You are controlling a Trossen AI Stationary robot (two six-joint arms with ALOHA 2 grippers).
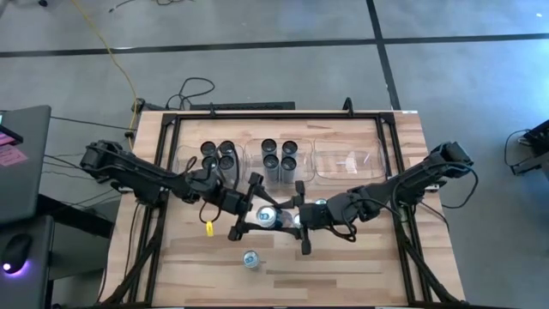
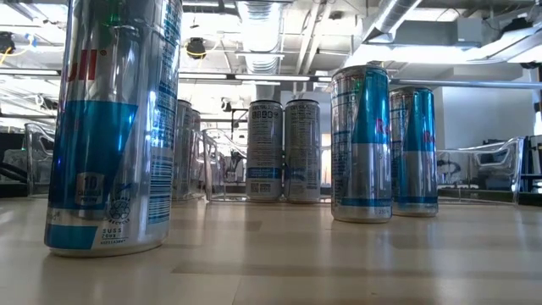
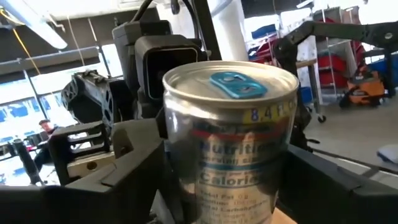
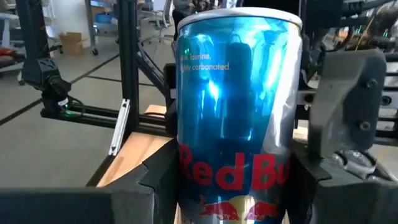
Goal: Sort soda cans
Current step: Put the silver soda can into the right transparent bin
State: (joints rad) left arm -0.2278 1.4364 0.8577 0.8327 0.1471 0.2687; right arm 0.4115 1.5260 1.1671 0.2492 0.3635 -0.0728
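Both arms are meeting mid-desk (image 1: 343,266). From above, the left gripper (image 1: 257,216) is straddling a light-topped can (image 1: 267,216), and the right gripper (image 1: 305,220) is holding the same can from the other side. The wrist views are showing what the overhead cannot: the left one has the can (image 3: 230,137) filling the gap between the dark fingers, blue tab up, the right the same blue-and-silver can (image 4: 236,124) wedged between its own; the left gripper is still closing on it. A lone can (image 1: 250,258) is standing nearer the front edge than the left gripper. Beyond the grippers, three clear bins: the left bin (image 1: 182,163) holding four dark-topped cans, the middle bin (image 1: 257,172) four more, the right bin (image 1: 377,163) no cans.
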